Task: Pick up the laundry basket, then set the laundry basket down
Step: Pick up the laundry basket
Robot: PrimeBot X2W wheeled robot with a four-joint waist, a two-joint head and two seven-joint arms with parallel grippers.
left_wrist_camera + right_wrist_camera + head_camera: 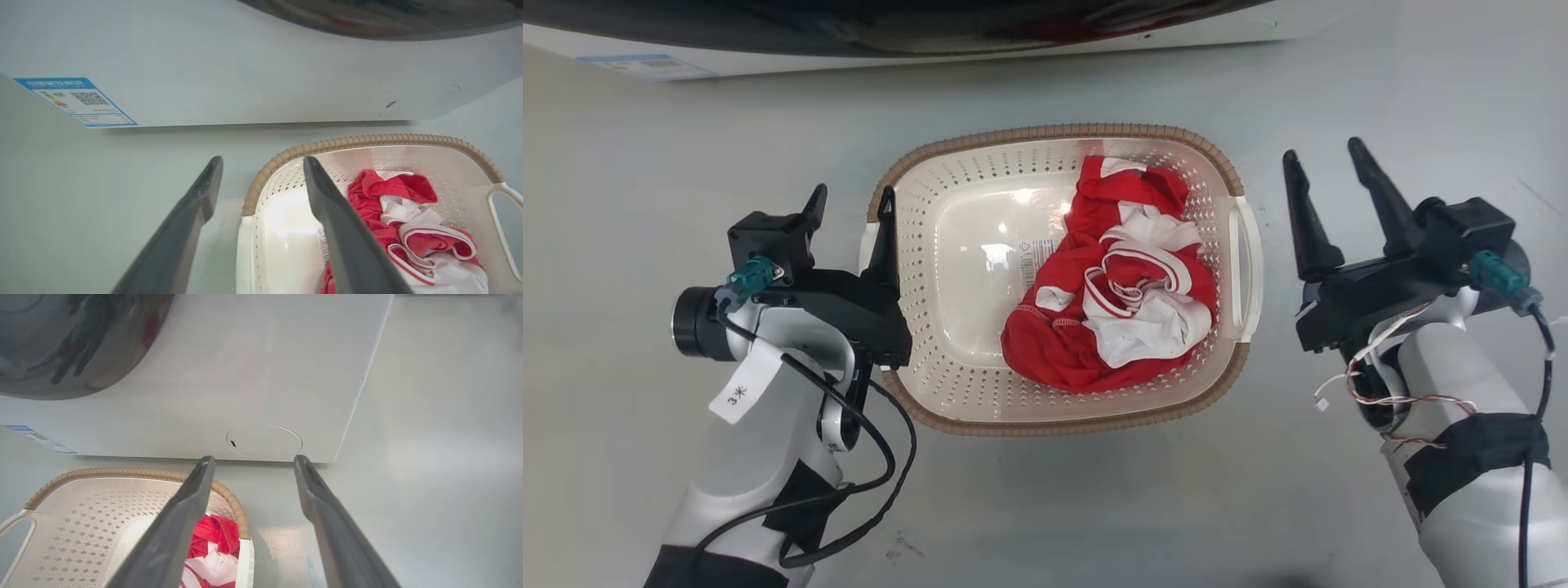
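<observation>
Nearest to me in the head view, my left gripper [854,192] sits at 9 o'clock of the laundry basket [947,196]. Its fingers are spread wide and hold nothing. One dark finger stands outside the basket's wall, the other lies over the inner side of it. Through the left wrist view the same gripper [262,159] straddles that side: the outer finger is over the floor [102,183], the inner one over the basket's [367,141] pale bottom, with the white left handle [244,253] between them. I cannot tell whether either finger touches the plastic.

My right gripper [1322,149] is at 3 o'clock of the basket, fingers also wide apart and empty. It is just beside the right handle [1250,269], with a strip of grey floor [1094,506] showing between them. In the right wrist view its fingers [253,457] point toward 12 o'clock, the basket's [122,472] brown rim running under the inner one.

The basket rests upright on the floor, midway between the two grippers. A crumpled red-and-white garment [1119,286] lies inside, bunched toward the 3 o'clock half, leaving the 9 o'clock half of the bottom bare.

Farther on, at 12 o'clock, the white washer [768,57] stands with its dark rounded door above, near the basket but apart from it. A blue-edged sticker [75,100] sits at its lower corner toward 10 o'clock.
</observation>
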